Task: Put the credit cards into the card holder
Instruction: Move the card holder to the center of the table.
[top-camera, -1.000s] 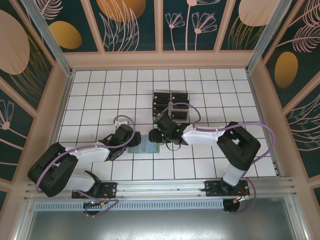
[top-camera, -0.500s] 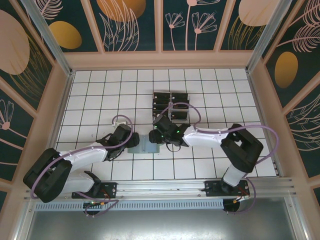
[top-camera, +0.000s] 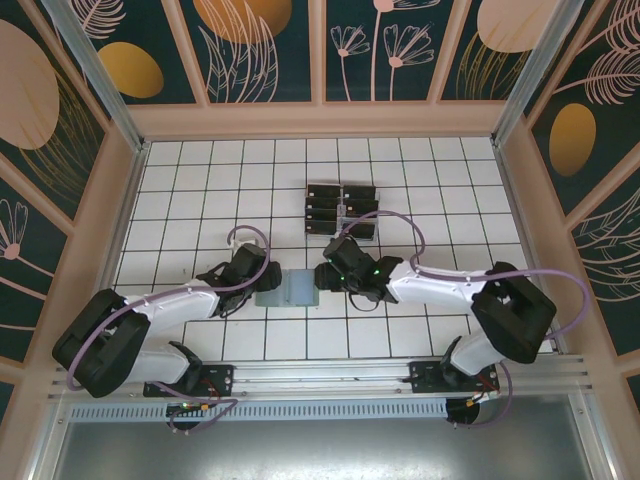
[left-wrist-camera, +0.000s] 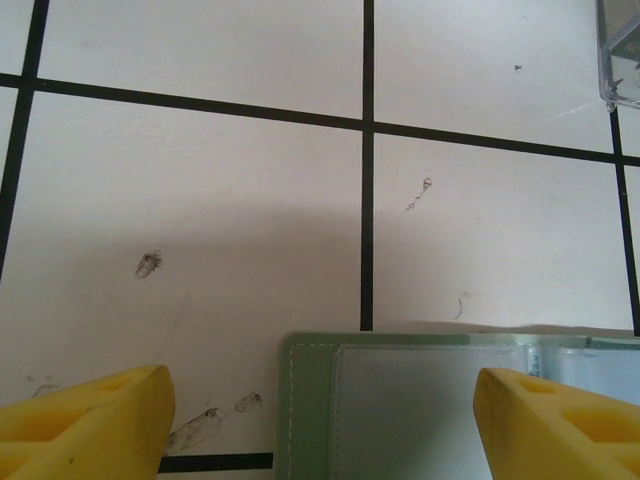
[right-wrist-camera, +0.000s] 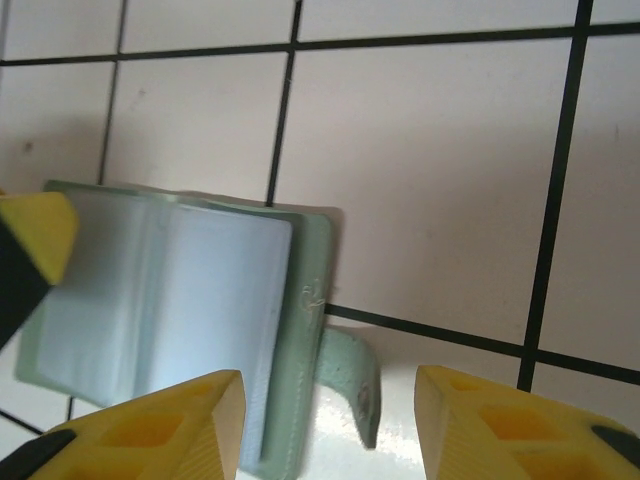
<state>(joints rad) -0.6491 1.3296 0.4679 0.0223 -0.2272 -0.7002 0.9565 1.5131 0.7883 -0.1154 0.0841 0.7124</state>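
There are two arms, one on the left (top-camera: 170, 305) and one on the right (top-camera: 440, 290). Between them lies one green holder (top-camera: 290, 290). Past the arms sit black cards (top-camera: 325, 210) in two rows, about eight in all.

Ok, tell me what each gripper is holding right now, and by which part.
Nothing is clamped. The right gripper stands open astride the tab edge of the flat sage-green card holder; the left gripper is open too, one finger over its other end.
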